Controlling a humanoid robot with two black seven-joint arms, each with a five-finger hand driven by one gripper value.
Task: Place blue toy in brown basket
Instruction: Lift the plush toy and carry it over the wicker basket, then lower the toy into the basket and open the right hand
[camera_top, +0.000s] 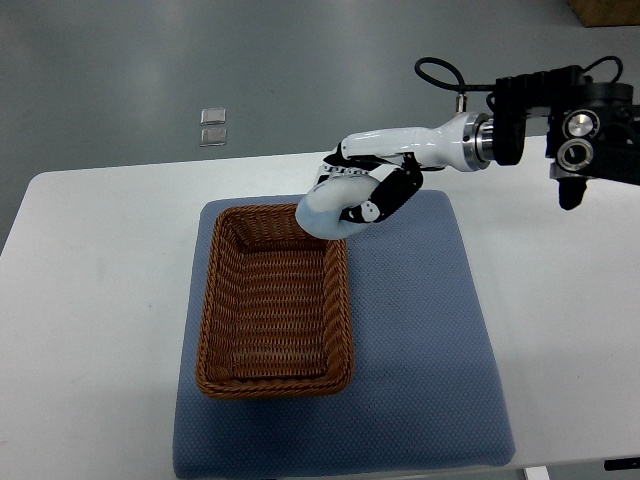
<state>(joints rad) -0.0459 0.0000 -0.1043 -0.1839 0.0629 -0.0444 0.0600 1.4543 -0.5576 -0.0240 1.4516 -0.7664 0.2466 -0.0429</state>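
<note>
Brown basket (274, 305) on mat | right hand (372, 192) grips blue toy (330, 211) over basket's far-right corner

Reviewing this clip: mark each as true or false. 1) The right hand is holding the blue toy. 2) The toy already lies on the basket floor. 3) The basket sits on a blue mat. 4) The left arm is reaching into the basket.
1) True: the right hand is shut on the blue toy.
2) False: it is held over the brown basket's far right corner.
3) True: blue mat.
4) False: no left arm shows.
</note>
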